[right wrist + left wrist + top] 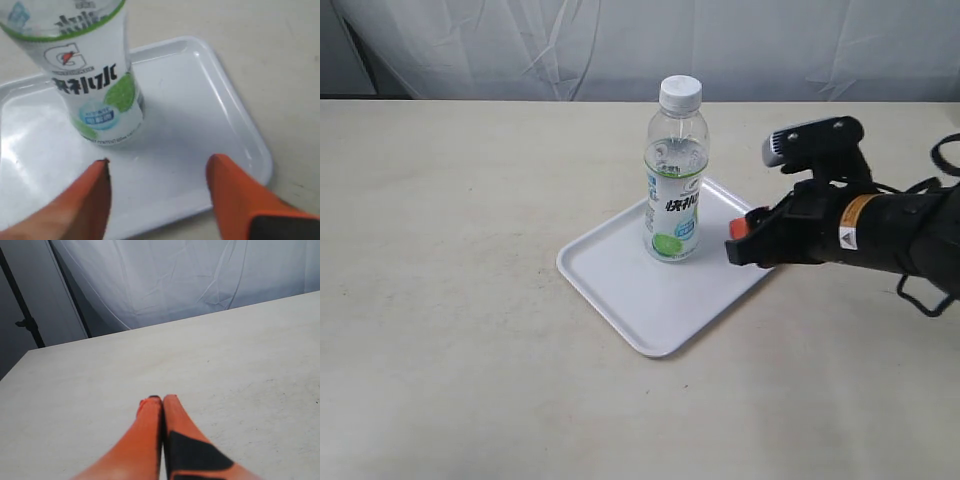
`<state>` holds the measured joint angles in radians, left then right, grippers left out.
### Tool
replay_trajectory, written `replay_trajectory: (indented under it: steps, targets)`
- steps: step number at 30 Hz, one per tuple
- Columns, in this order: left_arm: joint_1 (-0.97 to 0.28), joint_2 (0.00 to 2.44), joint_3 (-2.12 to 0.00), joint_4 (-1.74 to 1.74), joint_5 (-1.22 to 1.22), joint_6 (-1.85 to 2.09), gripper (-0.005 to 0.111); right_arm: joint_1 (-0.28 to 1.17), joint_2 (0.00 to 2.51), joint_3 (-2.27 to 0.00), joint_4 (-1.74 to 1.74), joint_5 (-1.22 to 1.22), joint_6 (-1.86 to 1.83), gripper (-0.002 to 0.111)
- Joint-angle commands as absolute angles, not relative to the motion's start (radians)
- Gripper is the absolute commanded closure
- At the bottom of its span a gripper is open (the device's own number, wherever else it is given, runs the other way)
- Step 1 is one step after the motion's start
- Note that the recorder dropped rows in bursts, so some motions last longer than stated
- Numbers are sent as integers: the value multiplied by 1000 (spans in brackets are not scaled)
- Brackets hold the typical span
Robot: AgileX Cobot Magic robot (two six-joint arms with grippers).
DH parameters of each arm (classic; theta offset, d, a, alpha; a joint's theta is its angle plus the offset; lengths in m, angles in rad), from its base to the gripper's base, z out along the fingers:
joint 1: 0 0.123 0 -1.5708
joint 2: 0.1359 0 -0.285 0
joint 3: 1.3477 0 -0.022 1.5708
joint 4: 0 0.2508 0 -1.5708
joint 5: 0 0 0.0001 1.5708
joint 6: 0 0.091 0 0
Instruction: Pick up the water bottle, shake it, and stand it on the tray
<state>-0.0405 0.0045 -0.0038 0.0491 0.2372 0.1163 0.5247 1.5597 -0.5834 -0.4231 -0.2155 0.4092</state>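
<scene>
Since the water bottle (675, 185) already stands upright on the tray (620, 285), toward its far side and with its white cap (680, 92) on top, the step in hand looks like the last one: getting clear without upsetting it. The right gripper (738, 238) is released, with its orange fingers (235, 192) spread wide and holding nothing. It sits low over the right side of the tray, just beside the bottle but apart from it. To do this well I would keep the fingers spread and draw the arm straight back along its own line, away from the label (675, 215), lifting a little so the tips pass over the low rim. A tall, narrow bottle would tip at a light brush, and a light plastic tray would likely slide if a fingertip hooked its edge. Whether the tips touch the tray floor I cannot tell. The left gripper (162, 399) is clenched on nothing, its two fingers pressed together over the table (440, 300), and the camera off the arms does not show it. Behind the table hang a white cloth (520, 40) and a dark stand (25, 322), both well apart from the work, so only the rim and the bottle itself stand in the way.
</scene>
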Motion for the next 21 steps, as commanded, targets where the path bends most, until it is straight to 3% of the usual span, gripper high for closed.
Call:
replay_trajectory:
  steps: [1,4,12,21]
  targets:
    - [-41,0,0,47,239,114,106,538,1402,-565,-364,44,423,83]
    - [-41,0,0,47,239,114,106,538,1307,-565,-301,215,423,109]
    - [-41,0,0,47,239,114,106,538,1102,-565,-53,426,423,108]
    - [-41,0,0,47,239,114,106,538,1026,-565,-10,443,420,108]
